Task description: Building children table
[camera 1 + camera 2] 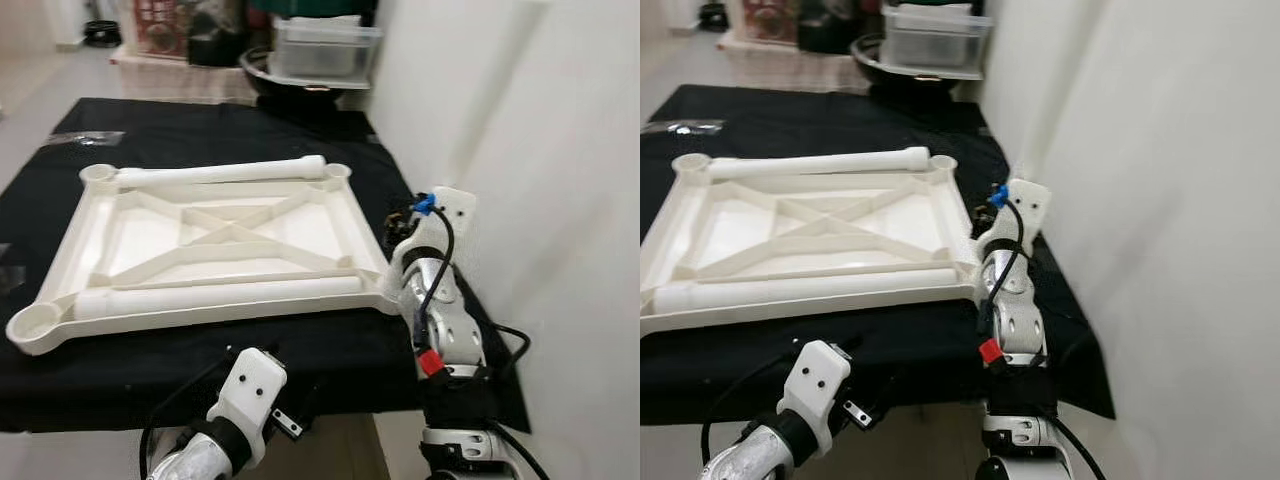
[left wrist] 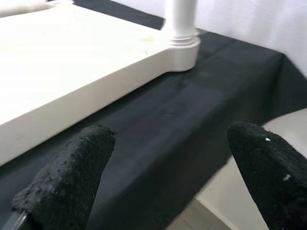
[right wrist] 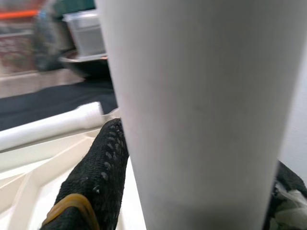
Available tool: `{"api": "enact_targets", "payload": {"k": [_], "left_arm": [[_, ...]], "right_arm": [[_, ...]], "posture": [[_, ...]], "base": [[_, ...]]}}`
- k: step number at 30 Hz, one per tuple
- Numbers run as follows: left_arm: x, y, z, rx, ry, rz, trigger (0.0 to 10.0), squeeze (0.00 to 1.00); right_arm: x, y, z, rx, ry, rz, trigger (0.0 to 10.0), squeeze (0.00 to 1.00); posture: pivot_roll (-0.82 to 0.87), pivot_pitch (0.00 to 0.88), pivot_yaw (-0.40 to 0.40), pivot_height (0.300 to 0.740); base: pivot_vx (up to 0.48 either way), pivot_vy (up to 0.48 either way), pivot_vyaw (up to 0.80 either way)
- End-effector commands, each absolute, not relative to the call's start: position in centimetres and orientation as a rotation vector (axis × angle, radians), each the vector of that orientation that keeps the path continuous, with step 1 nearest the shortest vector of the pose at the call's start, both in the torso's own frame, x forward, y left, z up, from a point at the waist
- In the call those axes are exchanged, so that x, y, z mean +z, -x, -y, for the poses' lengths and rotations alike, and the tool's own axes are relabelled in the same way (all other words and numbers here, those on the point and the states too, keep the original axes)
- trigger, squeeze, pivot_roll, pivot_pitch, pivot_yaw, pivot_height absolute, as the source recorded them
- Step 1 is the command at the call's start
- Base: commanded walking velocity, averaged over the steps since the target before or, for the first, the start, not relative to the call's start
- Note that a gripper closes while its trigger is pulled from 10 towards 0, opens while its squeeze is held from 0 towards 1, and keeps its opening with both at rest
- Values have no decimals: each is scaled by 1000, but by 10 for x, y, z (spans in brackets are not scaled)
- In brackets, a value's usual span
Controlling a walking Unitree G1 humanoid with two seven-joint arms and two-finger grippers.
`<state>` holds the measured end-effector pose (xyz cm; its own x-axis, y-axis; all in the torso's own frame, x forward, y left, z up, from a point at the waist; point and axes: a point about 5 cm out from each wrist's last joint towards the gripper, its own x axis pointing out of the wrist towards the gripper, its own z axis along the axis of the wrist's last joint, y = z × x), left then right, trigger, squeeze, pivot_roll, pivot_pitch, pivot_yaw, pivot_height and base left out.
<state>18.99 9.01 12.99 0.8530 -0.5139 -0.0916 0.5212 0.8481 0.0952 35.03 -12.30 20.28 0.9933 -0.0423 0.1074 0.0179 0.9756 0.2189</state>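
Observation:
The white table top lies upside down on the black cloth. Two white legs lie across it, one along the far edge and one along the near edge. My right gripper is at the table top's front right corner, shut on a thick white leg. The left wrist view shows a leg standing upright in a corner socket. My left gripper is low at the cloth's front edge, open, with nothing between its fingers.
A white wall runs close along the right side of the table. At the back stand a clear plastic box and a dark bowl. A small plastic bag lies at the back left.

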Motion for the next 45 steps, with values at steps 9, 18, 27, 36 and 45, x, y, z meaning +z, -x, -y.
{"api": "enact_targets", "payload": {"k": [9,18,27,36,45], "left_arm": [[126,-191,-87,-555,-118,-79,10000,0],[125,-190,-87,-556,-121,-87,10000,0],[125,-188,-87,-560,-122,-89,10000,0],[122,-189,-88,-575,-137,-99,10000,0],[121,-189,-87,-578,-137,-111,10000,0]], "right_arm": [[206,-331,116,848,-240,83,10000,0],[181,-310,108,1316,-87,-114,10000,0],[196,-345,98,962,-98,30,0,0],[211,-377,161,23,-75,12,0,0],[197,-351,172,-328,-115,1,0,0]], "posture": [[103,55,-147,740],[117,56,-152,740],[118,58,-151,740],[108,40,-136,740],[112,39,-137,740]], "base": [[0,0,0],[0,0,0],[0,0,0],[0,0,0],[0,0,0]]}}
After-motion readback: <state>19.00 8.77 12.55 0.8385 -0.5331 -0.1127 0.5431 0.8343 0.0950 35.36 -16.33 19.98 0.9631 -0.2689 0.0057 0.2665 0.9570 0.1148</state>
